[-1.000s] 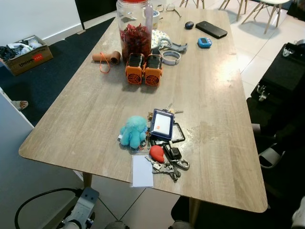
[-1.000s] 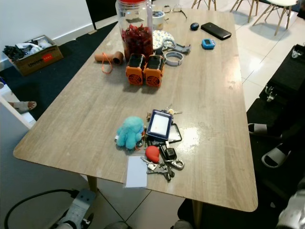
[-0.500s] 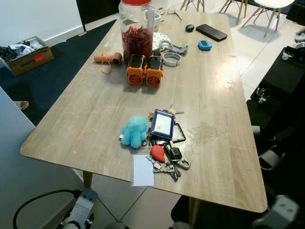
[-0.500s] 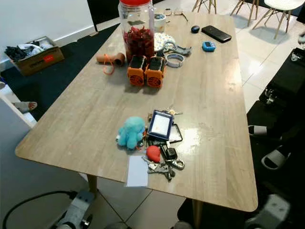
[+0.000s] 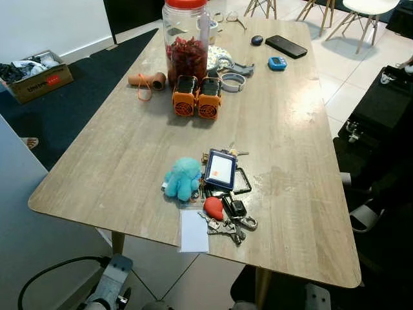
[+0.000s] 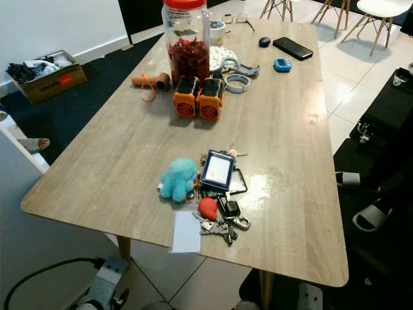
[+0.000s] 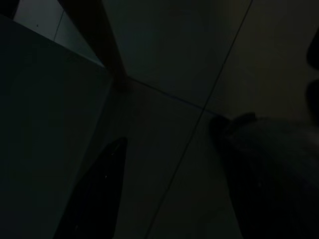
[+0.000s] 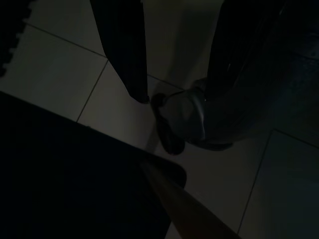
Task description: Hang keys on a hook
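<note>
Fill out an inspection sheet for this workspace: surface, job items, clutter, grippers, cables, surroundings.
Surface: wooden table.
Job's things: bunch of keys near the table's front edge, lying with a blue plush, a card holder and a red fob; hook: nothing seen.
Clutter: white card, jar, two orange devices, phone.
Grippers: left gripper and right gripper hang open, in front of the table.
Cables: black cable on the left arm.
Surroundings: cardboard box, white chairs.
</note>
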